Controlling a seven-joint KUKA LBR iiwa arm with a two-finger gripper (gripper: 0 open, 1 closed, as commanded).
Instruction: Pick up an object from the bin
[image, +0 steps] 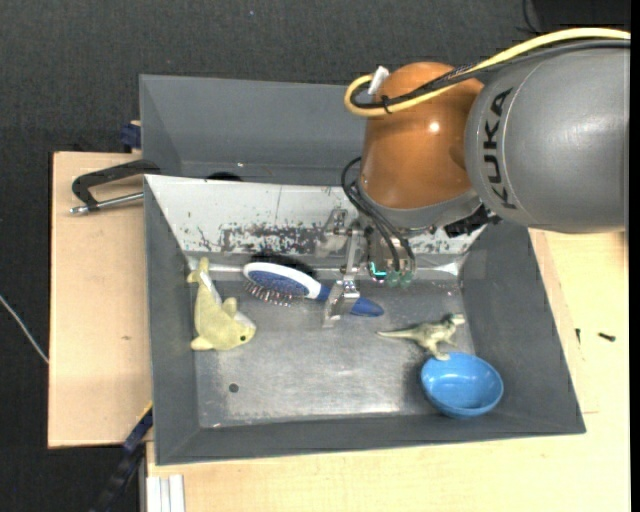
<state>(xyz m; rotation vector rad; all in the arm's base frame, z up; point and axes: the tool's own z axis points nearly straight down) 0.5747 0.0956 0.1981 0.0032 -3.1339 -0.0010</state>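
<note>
My gripper (341, 302) hangs low near the back middle of the bin, under the orange cover. Its tip is at the blue handle of a blue and white hairbrush (280, 281), which lies bristles forward along the back wall. The handle's end pokes out to the right of the gripper. A small tan dinosaur toy (432, 333) lies a little to the right and in front of the gripper.
A pale yellow dolphin toy (220, 325) lies at the left side of the bin. A blue bowl (460, 385) sits in the front right corner, just in front of the dinosaur. The arm's grey body and orange cover overhang the back right.
</note>
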